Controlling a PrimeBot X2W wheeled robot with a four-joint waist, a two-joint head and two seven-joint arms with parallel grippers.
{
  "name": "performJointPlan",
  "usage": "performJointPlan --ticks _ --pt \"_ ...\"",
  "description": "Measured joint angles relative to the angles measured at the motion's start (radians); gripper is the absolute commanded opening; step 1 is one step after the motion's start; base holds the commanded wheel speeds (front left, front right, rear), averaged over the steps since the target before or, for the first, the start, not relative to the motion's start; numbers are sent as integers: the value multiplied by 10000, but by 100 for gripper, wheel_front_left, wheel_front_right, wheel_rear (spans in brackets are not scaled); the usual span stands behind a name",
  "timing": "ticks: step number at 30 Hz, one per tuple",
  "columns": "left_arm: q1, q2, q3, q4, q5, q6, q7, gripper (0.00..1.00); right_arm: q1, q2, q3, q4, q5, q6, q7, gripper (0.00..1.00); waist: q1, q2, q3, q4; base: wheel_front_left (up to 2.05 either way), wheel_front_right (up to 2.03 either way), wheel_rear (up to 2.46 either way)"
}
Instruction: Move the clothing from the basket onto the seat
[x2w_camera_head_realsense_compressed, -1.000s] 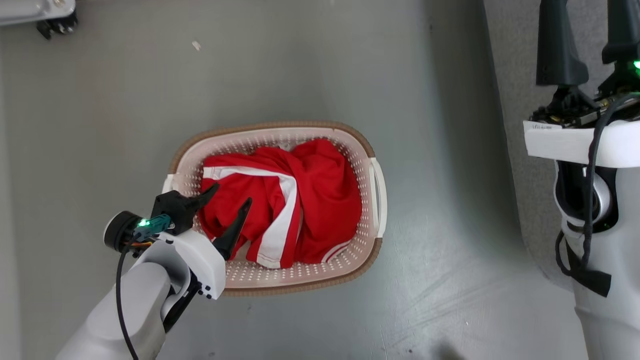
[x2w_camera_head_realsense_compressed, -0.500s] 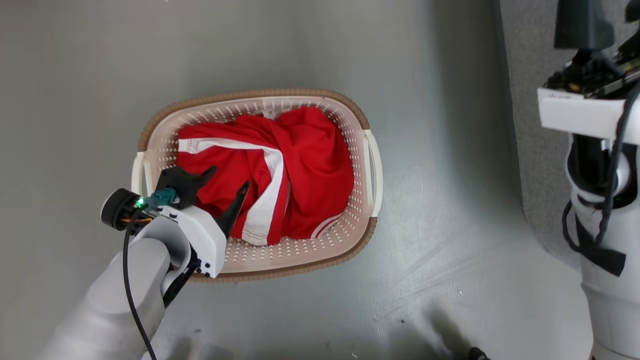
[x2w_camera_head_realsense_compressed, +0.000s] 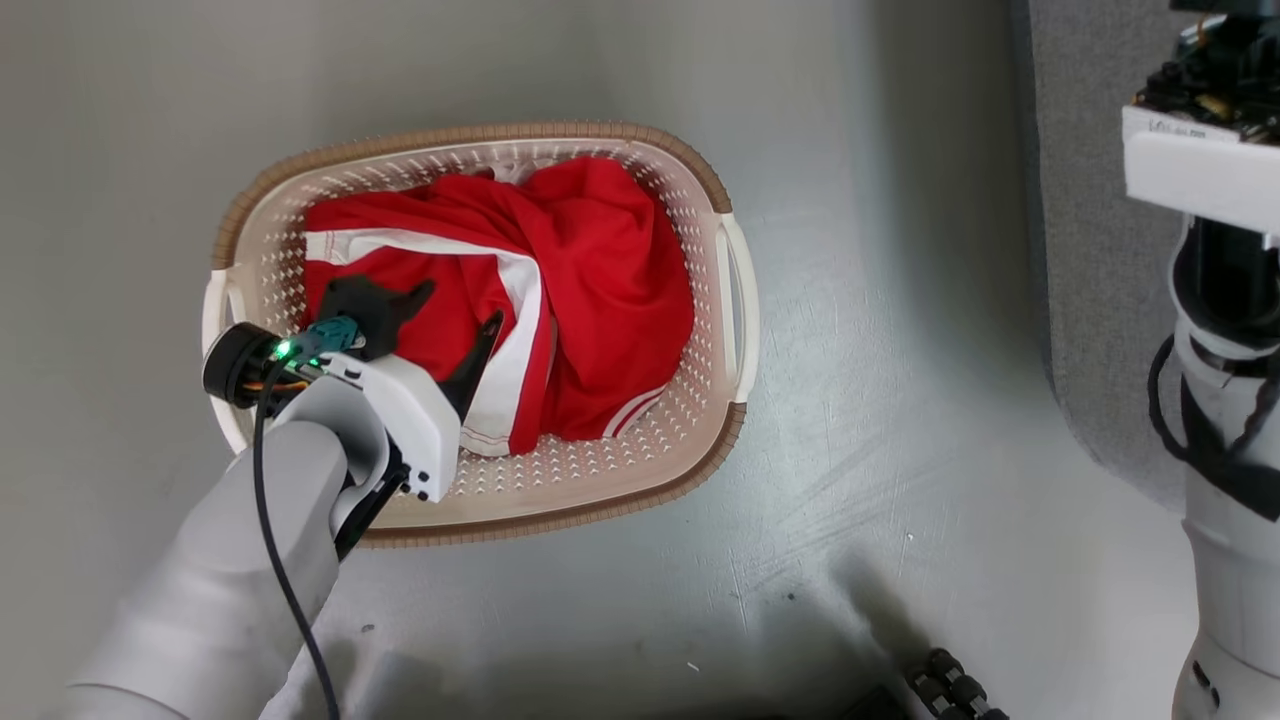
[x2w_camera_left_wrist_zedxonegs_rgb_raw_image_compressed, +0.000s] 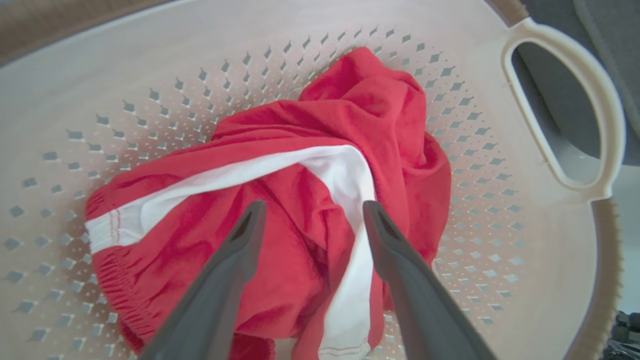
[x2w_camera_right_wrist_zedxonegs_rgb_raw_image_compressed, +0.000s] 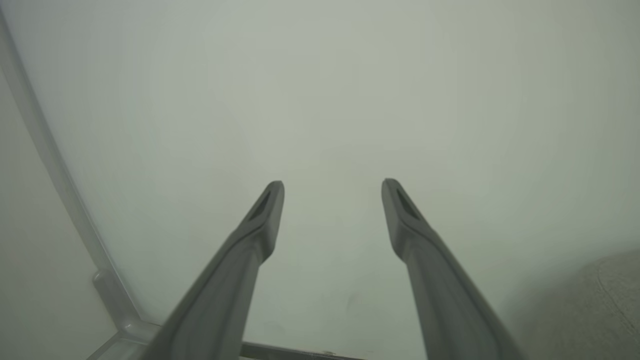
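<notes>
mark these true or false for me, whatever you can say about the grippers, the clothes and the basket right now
1. The left gripper is open over the clothing. True.
2. The right gripper is shut on a garment. False: it is open and empty, facing a pale surface.
3. The clothing lies inside the basket. True.
4. The basket stands on the seat. False: it stands on the floor, with the grey seat off to its right in the head view.

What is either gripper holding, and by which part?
Nothing. The left gripper is open, jaws apart over the clothing in the basket; the right gripper is open and facing a pale surface.
</notes>
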Motion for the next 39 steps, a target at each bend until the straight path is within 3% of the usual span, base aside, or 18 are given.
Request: performJointPlan --ticks 9,24,25,26,39 --pt "-244 -236 -566 107 -433 0 708 100 -278 -2 33 -35 150 0 0 100 0 0 561 -152 0 0 0" --pt "-977 61 -1018 640 -520 0 1141 100 -672 -2 17 -92 326 0 0 100 0 0 1193 -473 0 0 0" --pt "-993 71 -1051 656 -529 0 1183 42 -700 -2 15 -96 362 0 0 100 0 0 1218 -493 0 0 0" --pt "-1006 81 -1078 665 -529 0 1183 0 -707 -2 13 -96 393 0 0 100 -1 0 1243 -512 0 0 0" --pt "-1234 104 -1083 932 -965 0 951 0 -712 -2 2 -35 395 0 0 100 -1 0 1273 -477 0 0 0"
